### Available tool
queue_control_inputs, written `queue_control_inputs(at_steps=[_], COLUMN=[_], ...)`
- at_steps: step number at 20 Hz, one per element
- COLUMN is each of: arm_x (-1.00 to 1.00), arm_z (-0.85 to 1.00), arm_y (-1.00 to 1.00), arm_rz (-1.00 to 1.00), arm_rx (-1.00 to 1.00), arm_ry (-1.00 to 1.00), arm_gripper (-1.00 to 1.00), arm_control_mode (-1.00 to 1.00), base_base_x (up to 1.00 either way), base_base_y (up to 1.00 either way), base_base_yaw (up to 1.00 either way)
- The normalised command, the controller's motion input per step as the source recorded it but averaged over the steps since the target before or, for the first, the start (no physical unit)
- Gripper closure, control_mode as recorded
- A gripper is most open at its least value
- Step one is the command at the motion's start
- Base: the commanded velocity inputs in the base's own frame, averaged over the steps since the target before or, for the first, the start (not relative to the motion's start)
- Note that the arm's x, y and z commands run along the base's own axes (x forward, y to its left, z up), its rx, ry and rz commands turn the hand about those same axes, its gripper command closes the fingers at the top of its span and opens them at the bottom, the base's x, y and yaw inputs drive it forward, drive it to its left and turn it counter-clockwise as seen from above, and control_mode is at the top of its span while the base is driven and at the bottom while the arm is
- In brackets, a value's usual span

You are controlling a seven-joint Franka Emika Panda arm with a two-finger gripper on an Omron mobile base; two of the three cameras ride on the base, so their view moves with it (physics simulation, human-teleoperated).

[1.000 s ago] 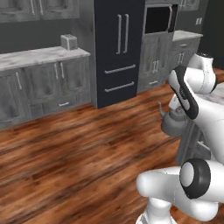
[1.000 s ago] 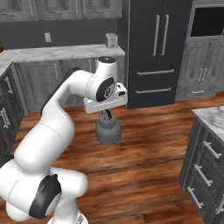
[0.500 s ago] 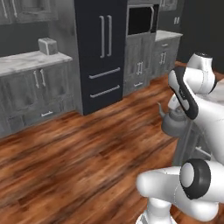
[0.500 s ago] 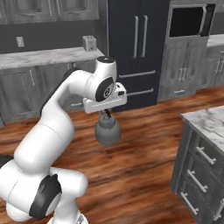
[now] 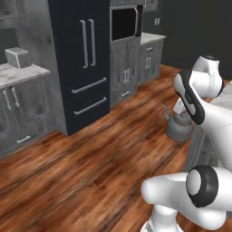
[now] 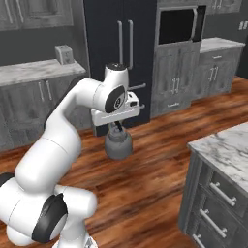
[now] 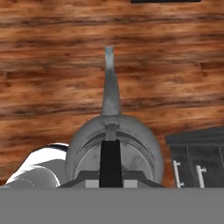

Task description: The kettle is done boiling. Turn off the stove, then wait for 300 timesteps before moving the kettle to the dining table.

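The base is turning: the fridge (image 6: 121, 63) is sliding left, the dining table (image 6: 227, 150) is entering at 4 o'clock. The gripper (image 6: 116, 127) is clamping the kettle (image 6: 118, 144) by its handle, hanging above the wood floor (image 6: 145, 179)

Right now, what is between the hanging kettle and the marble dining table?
Nothing stands there: in the right base view the kettle hangs from the tool, and only bare wood floor separates it from the dining table.

No lettering, labels, brand marks or numbers can be read on anything here (every surface comes across plain, blurred at this rendering).
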Motion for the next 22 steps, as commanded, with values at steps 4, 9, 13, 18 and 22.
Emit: queue_control_inputs(at_steps=[4,9,13,18,22], arm_x=[0.00,0.00,0.00,0.00,0.00], arm_z=[0.00,0.00,0.00,0.00,0.00], arm_y=[0.00,0.00,0.00,0.00,0.00], arm_rz=[0.00,0.00,0.00,0.00,0.00], arm_rx=[0.00,0.00,0.00,0.00,0.00], arm_ry=[0.00,0.00,0.00,0.00,0.00], arm_gripper=[1.00,1.00,1.00,1.00,1.00], arm_control_mode=[1.00,1.00,1.00,1.00,1.00], base_base_x=[0.99,0.79,0.51,0.50,0.58], base_base_y=[0.06,0.18,0.46,0.50,0.45], base_base_yaw=[-0.29,-0.34,-0.44,-0.45,-0.45])
